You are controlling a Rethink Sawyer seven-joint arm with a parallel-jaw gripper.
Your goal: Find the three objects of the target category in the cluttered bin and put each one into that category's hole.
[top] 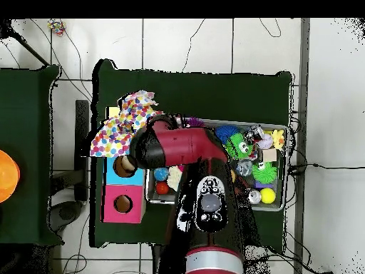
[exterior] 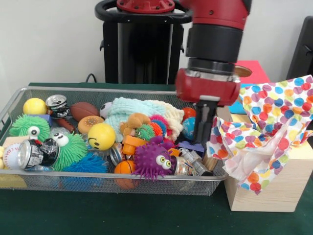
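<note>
Nearest the lens: silver wire-mesh bin (exterior: 29,183) on green counter (exterior: 122,215), crammed with toys. Dark hand (exterior: 205,128) low at bin's right end, beside polka-dot cloth (exterior: 266,132) draped rightward over wooden box (exterior: 274,188); grip unclear, cannot tell. Target category unclear.

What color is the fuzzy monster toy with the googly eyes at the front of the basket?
Purple. The fuzzy monster toy shows best in the front view.

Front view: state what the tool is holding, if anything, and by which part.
It cannot be told. The tool hangs over the wire bin's end beside the polka-dot cloth, and what its tips are doing there is unclear.
</note>
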